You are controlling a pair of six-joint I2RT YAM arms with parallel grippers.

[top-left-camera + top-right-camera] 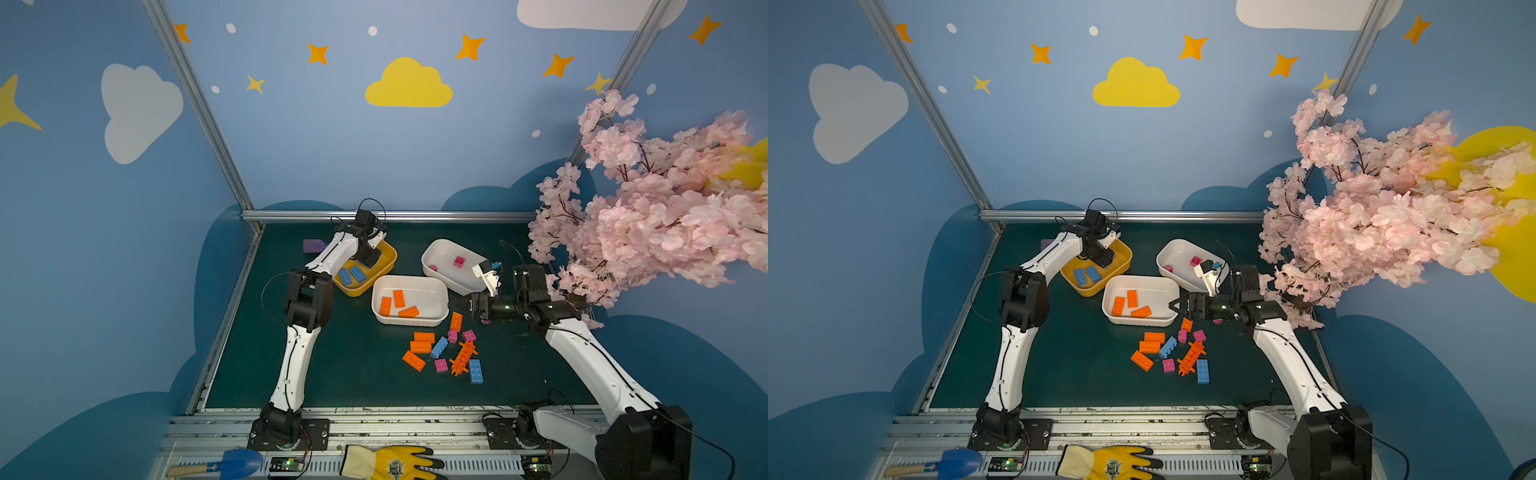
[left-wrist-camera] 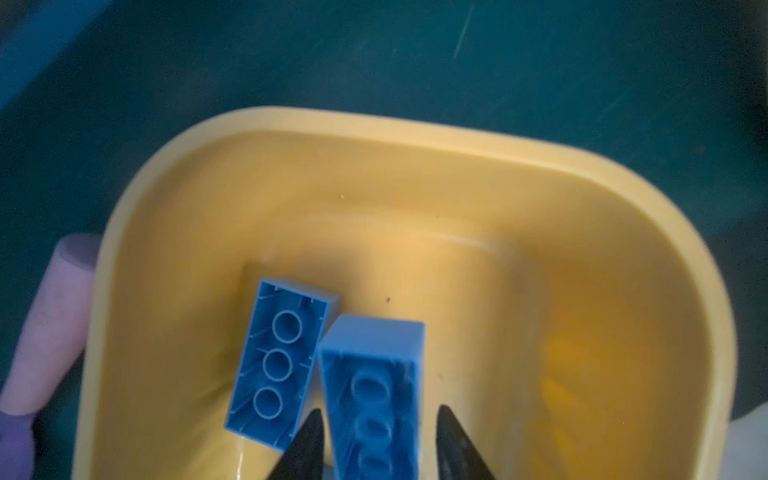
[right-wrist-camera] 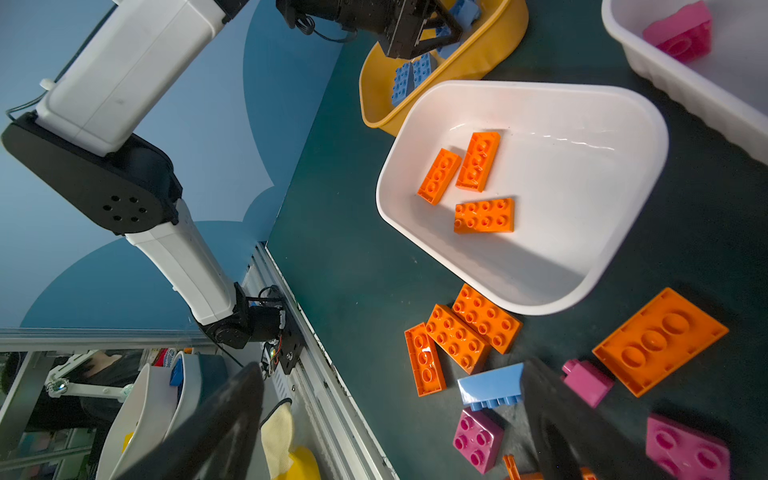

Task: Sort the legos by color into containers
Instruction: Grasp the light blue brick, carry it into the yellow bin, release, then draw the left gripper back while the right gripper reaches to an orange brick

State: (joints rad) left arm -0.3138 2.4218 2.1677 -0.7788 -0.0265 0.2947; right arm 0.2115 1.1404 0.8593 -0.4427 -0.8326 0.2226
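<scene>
Left gripper (image 2: 378, 409) sits low in the yellow tub (image 2: 374, 124), fingers parted just wider than the blue brick (image 2: 374, 353) between them, and one finger is clear of it. A second blue brick (image 2: 282, 361) lies underside-up just beside. My right gripper (image 3: 390, 365) is spread wide, holding nothing, over the loose legos (image 1: 420, 346) near the middle white tub (image 1: 428, 295).

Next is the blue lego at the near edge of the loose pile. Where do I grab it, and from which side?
Come straight down with the open right gripper and pinch the blue lego across its two long sides, toward its near end. It lies flat, studs up; the spiky orange piece slants away there, probably leaving finger room.
</scene>
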